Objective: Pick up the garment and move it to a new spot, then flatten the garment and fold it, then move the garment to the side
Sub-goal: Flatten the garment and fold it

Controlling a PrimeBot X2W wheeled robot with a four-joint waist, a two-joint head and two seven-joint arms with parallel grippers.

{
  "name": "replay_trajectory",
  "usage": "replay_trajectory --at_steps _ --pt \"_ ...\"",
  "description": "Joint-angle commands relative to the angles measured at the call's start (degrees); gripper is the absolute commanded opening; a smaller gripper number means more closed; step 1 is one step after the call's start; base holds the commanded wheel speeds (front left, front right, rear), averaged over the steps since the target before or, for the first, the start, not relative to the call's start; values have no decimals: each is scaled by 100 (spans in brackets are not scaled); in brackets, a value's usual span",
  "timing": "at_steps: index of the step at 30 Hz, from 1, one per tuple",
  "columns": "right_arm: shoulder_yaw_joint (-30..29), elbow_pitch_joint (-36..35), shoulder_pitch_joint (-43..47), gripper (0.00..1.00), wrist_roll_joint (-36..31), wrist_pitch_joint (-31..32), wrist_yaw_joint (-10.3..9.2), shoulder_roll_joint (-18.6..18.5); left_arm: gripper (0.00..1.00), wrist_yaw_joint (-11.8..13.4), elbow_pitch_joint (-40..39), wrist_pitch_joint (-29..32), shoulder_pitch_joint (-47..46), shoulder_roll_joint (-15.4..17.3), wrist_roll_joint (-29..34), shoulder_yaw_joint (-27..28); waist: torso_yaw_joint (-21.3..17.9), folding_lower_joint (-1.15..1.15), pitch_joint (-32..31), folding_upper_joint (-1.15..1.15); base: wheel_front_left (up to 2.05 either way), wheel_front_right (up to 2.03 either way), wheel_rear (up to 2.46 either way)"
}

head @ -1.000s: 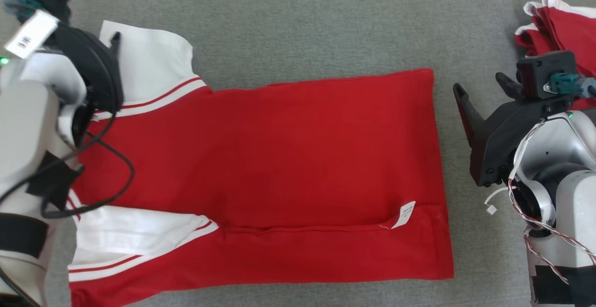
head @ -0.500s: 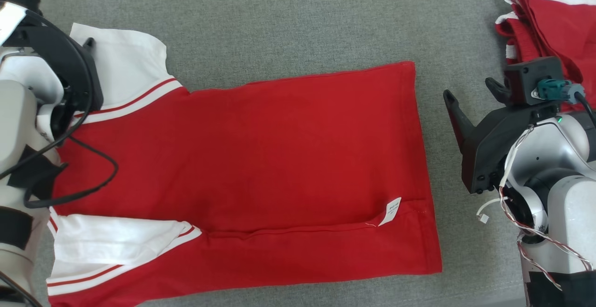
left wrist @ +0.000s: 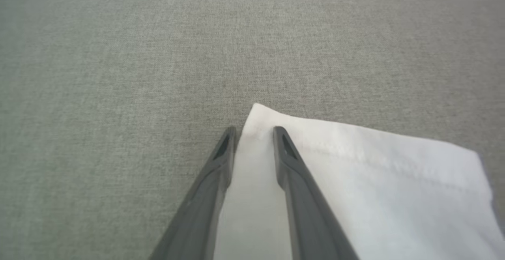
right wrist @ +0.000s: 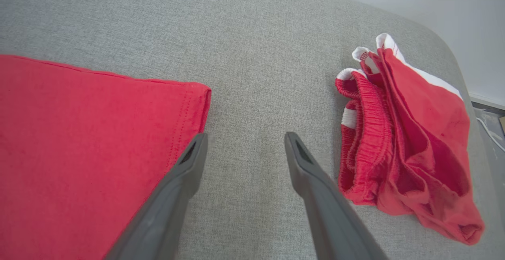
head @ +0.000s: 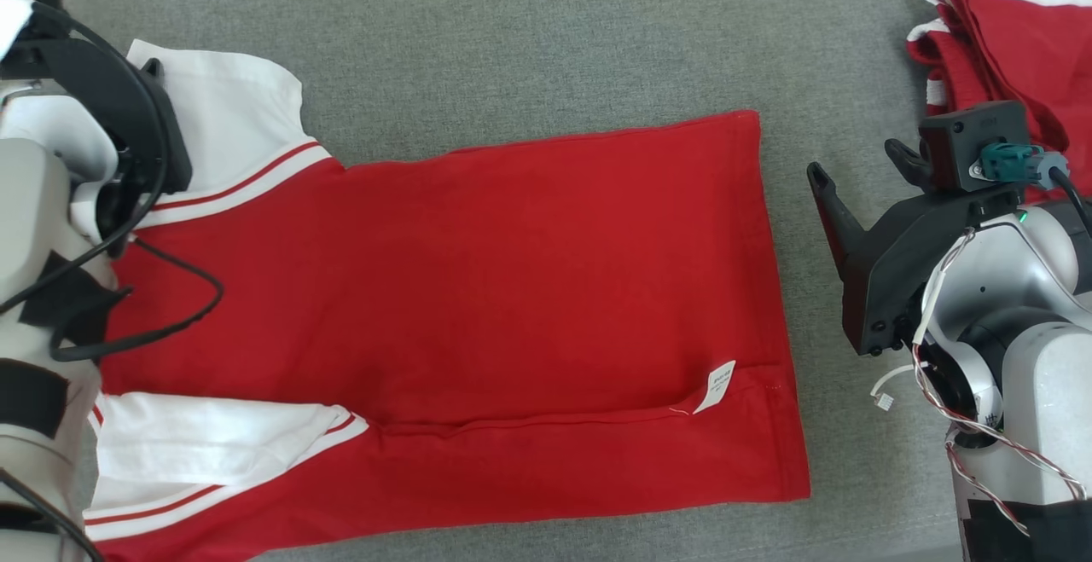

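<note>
Across the middle of the head view the garment [head: 512, 272] lies flat on the grey surface [head: 554, 33], its near long edge already folded in at the bottom. At the right, the right gripper [right wrist: 245, 137] hovers off the hem, fingers wide apart and empty. At the upper left, the left gripper [left wrist: 254, 131] stands with its fingers apart, astride the white sleeve [left wrist: 375, 165] corner. By my reading, the far-side fold and the move aside remain.

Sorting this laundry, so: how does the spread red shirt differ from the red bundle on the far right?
The shirt lies flat and smoothed; the bundle is crumpled in a heap. The shirt has white sleeves; the bundle shows a gathered elastic waistband. The shirt spreads far wider than the bundle. Both are red with white trim.
</note>
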Motion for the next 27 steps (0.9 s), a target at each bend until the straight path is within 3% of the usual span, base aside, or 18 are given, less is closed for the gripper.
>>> replay_trajectory --at_steps 1,7,8,9,20,27 --pt "-9 -11 -10 100 -60 -28 -3 0 50 -34 63 -46 -27 -55 -56 -12 12 0 2 0 0 0 0" --pt "20 -10 76 100 -5 -46 -3 -2 43 75 209 -284 -103 -106 7 -86 -3 0 -39 0 0 0 0" --pt "9 -17 122 100 -38 -23 -3 -2 10 68 271 -321 -110 -133 10 -112 1 0 -64 0 0 0 0" --pt "3 -28 144 100 -66 2 -3 -2 0 49 313 -297 -104 -167 13 -136 14 0 -76 0 0 0 0" --pt "-400 -530 66 100 -112 570 -3 -4 0 -19 639 -421 -64 -609 -63 -278 375 0 -343 0 0 0 0" --pt "-346 -83 -173 100 -147 395 -3 -4 0 -58 764 -515 -65 -772 -111 -339 520 0 -388 0 0 0 0"
